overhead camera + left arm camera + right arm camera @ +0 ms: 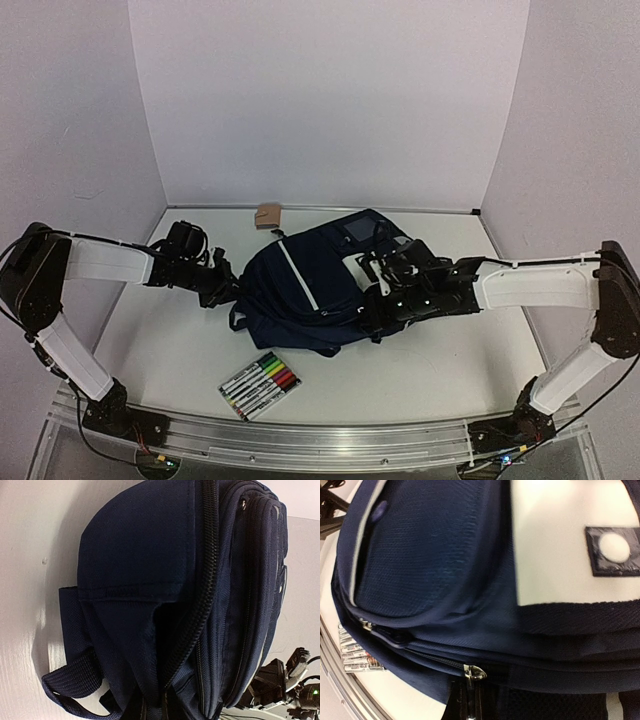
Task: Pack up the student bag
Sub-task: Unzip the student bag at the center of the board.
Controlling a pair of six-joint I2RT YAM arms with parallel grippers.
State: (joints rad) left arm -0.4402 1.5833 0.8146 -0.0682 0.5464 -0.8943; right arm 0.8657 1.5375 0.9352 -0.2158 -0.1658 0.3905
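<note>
The bag (300, 285) lies on its side in the middle of the table (450, 360), between the two arms, its zips shut as far as the wrist views show. A pack of markers (260, 385) lies just in front of it, not yet packed. The step in hand looks like getting the bag open: one side anchors the fabric while the other works a zip. To do that well, the anchoring grip should keep the cloth taut along the zip line, and the pull should run along the teeth, not away from them, or the soft bag will simply slide.

The left hand (222, 290) is closed narrow at the bag's left end, apparently pinching a fold of fabric. The right hand (375, 310) is closed tight on the bag's right side, right at a metal zip pull (475, 672); whether it pinches the pull itself or the cloth beside it I cannot tell.
</note>
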